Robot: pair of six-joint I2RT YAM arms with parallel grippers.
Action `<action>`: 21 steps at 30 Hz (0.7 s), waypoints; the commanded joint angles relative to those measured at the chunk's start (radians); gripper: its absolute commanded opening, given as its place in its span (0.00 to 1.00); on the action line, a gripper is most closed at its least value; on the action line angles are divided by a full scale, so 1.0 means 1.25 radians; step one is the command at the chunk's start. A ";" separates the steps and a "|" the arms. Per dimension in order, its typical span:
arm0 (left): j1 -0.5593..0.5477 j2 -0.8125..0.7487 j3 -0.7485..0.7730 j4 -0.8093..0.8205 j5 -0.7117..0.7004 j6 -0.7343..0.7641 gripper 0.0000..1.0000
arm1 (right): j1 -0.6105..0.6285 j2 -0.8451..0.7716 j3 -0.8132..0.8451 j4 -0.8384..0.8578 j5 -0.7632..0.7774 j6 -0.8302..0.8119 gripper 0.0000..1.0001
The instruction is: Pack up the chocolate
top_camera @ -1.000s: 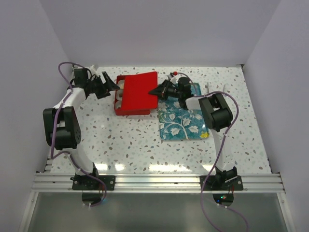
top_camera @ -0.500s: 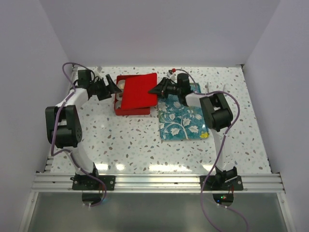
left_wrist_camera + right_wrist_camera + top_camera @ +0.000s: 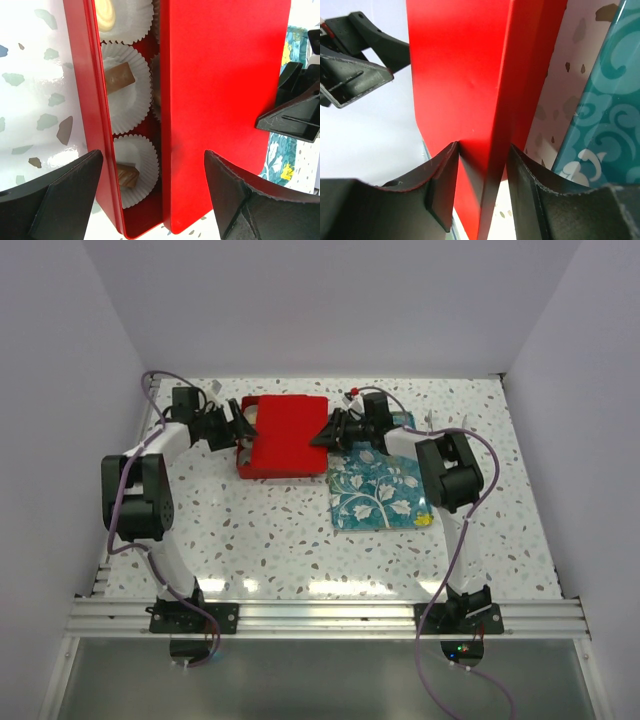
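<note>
The chocolate sits in white paper cups inside a red tin (image 3: 82,100): two brown pieces (image 3: 119,76) (image 3: 127,174) and a cream piece (image 3: 106,12) show in the left wrist view. A red lid (image 3: 290,430) lies over most of the tin and hides the other pieces; it also shows in the left wrist view (image 3: 225,100). My right gripper (image 3: 322,433) is opening at the lid's right edge (image 3: 482,150). My left gripper (image 3: 238,426) is open at the tin's left end, and its fingers (image 3: 65,195) straddle the tin and lid.
A teal flower-print tray (image 3: 378,490) lies just right of the tin, under my right arm. White walls close in the table at the back and both sides. The tin stands near the back wall.
The lid has come down from a tilt onto the tin, carried by my right gripper. My left gripper has moved down a little at the tin's left end.
</note>
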 commanded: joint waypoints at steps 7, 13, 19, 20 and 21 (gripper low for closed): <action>-0.018 0.004 0.026 0.032 -0.018 0.032 0.88 | 0.017 -0.045 0.085 -0.112 0.036 -0.080 0.47; -0.019 0.008 0.031 0.025 -0.033 0.043 0.88 | 0.030 -0.018 0.139 -0.150 0.052 -0.085 0.49; -0.021 0.005 0.035 0.021 -0.037 0.047 0.88 | 0.039 0.004 0.193 -0.213 0.070 -0.120 0.50; -0.021 0.005 0.035 0.021 -0.037 0.046 0.88 | 0.042 0.007 0.200 -0.223 0.071 -0.125 0.50; -0.023 0.005 0.035 0.021 -0.035 0.048 0.88 | 0.043 0.014 0.211 -0.245 0.074 -0.139 0.50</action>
